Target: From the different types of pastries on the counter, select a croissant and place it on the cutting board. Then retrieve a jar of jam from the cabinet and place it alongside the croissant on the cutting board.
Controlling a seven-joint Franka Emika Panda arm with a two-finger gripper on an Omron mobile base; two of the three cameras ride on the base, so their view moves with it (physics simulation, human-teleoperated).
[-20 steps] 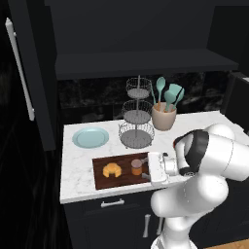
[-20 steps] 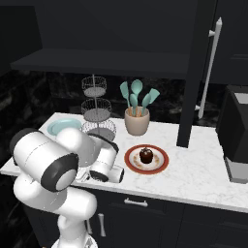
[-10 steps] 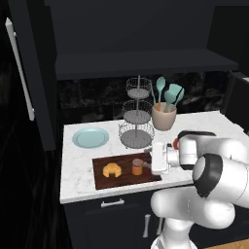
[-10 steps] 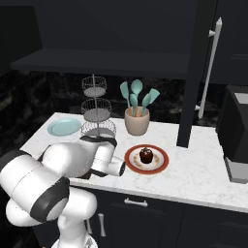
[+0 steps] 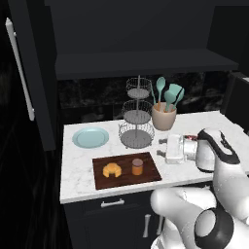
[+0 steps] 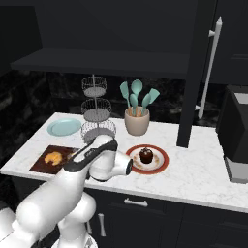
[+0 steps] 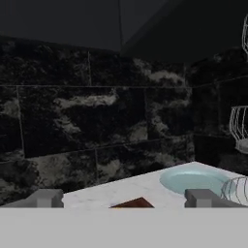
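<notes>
On the dark wooden cutting board (image 5: pixel 148 174), the golden croissant (image 5: pixel 112 169) lies at the left and the jar of jam (image 5: pixel 137 166) stands upright just right of it, both free. My gripper (image 5: pixel 161 149) hovers above the counter (image 5: pixel 78 180) off the board's right end, pointing left, open and empty. In the hand view my gripper (image 7: pixel 125 199) has nothing between its fingertips (image 7: pixel 46 197), and a corner of the cutting board (image 7: pixel 133 203) shows below. From the right, the croissant (image 6: pixel 53 157) lies on the cutting board (image 6: pixel 39 164), and my arm hides the jar. The chocolate cake (image 6: pixel 146 155) sits on a red plate (image 6: pixel 160 167).
A light blue plate (image 5: pixel 90 137) lies behind the board beside a wire tiered rack (image 5: pixel 137 116). A beige crock of teal utensils (image 5: pixel 164 115) stands at the back. The open cabinet door with its silver handle (image 5: pixel 22 68) hangs at the left. A coffee machine (image 6: pixel 237 140) stands far right.
My hand has drawn back to the right and slightly up, away from the jar, which stays standing on the board. The croissant has not moved.
</notes>
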